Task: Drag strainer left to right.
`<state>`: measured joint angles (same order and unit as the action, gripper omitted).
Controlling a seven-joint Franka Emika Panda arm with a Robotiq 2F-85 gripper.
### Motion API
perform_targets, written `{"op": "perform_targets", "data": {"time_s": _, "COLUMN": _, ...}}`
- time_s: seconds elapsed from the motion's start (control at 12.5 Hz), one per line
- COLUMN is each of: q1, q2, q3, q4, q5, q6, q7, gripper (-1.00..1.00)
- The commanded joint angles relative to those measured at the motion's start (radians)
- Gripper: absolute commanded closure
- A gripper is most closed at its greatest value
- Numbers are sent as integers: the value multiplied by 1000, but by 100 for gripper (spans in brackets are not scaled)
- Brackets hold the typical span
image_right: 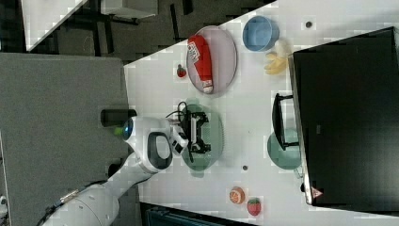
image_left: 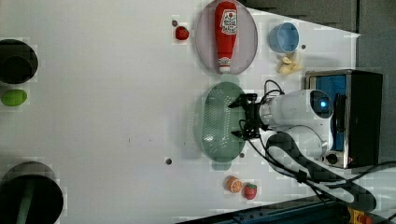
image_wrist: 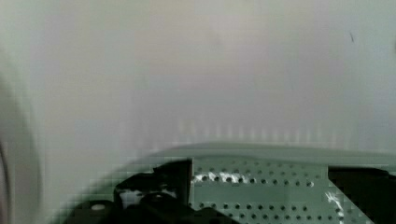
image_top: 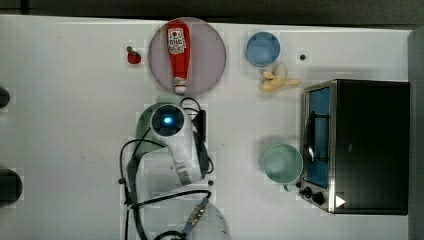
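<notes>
On a white table [image_top: 75, 125], the gripper [image_left: 238, 120] hangs over the strainer [image_left: 215, 122], its two black fingers [image_left: 236, 103] spread apart and holding nothing, one tip toward each end of the basket's perforated floor. The strainer lies directly beneath the gripper, near the table's middle, and in the top view the arm covers most of it. In the wrist view the holed bottom [image_wrist: 261, 191] sits between the dark fingers, with the basket's rim curving past them. Just beyond one end of the strainer, close to the gripper, a pink plate [image_top: 210, 55] carries a red ketchup bottle [image_top: 178, 52] lying flat; its white label bears printing too small to read. A small red fruit [image_top: 133, 56] lies beside the plate. Past the plate stand a blue cup [image_top: 263, 48] and a peeled banana [image_top: 277, 80]. On the top view's right of the gripper, a mint cup [image_top: 282, 163] stands against the front of a black toaster oven [image_top: 370, 145], whose handle and knobs face the gripper; a white triangle mark [image_top: 340, 201] shows on the oven's corner. Off the strainer's other end in the left view lie an orange slice [image_left: 234, 184] and a strawberry [image_left: 251, 191]. Well away from the gripper, on the left view's left, sit a green fruit [image_left: 13, 97] and two dark round objects [image_left: 17, 60].
</notes>
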<state>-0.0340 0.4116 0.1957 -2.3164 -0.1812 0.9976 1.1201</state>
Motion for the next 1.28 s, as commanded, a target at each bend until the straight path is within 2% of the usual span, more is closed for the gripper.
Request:
{"op": "perform_targets", "data": {"time_s": 0.08, "q1": -8, "q2": -38, "q3": -40, "q4": -14, "q5": -4, "q6": 2, "q7": -111, "gripper": -100}}
{"op": "perform_targets", "data": {"time_s": 1.28, "q1": -20, "q2": -38, "q3": -288, "q4": -22, "q5": -4, "q6": 44, "q7": -370, "gripper": -100}}
